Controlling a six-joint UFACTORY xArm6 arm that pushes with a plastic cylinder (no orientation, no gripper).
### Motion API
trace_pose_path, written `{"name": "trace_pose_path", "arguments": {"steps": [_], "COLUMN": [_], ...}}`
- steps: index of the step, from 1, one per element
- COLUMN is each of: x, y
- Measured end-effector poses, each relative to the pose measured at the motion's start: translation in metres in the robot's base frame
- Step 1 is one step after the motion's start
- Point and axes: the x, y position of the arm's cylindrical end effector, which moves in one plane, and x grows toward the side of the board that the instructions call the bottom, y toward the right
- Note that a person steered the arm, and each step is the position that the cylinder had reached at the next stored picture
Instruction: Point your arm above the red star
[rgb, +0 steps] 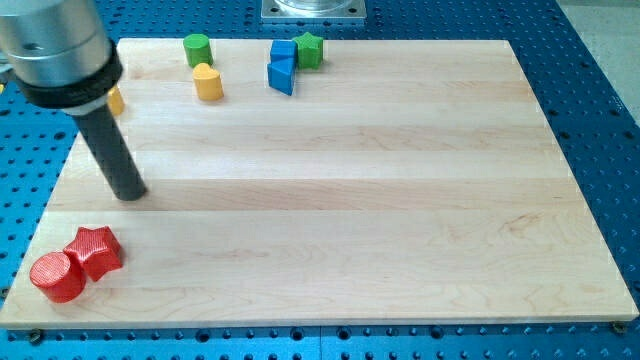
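Note:
The red star (95, 250) lies near the board's bottom left corner, touching a red cylinder (56, 277) on its lower left. My tip (130, 193) rests on the board above the star and slightly to its right, a short gap away, touching no block.
Near the top edge are a green cylinder (196, 48), a yellow block (208, 82), a blue cube (284, 53) with a blue wedge (281, 76) below it, and a green star (309, 49). A yellow block (115, 99) shows partly behind the arm at the left. The wooden board (400, 200) sits on a blue perforated table.

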Motion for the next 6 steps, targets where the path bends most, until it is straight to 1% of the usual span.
{"name": "trace_pose_path", "arguments": {"steps": [1, 2, 6], "x": [-0.03, -0.027, -0.031], "y": [-0.032, -0.079, -0.079]}}
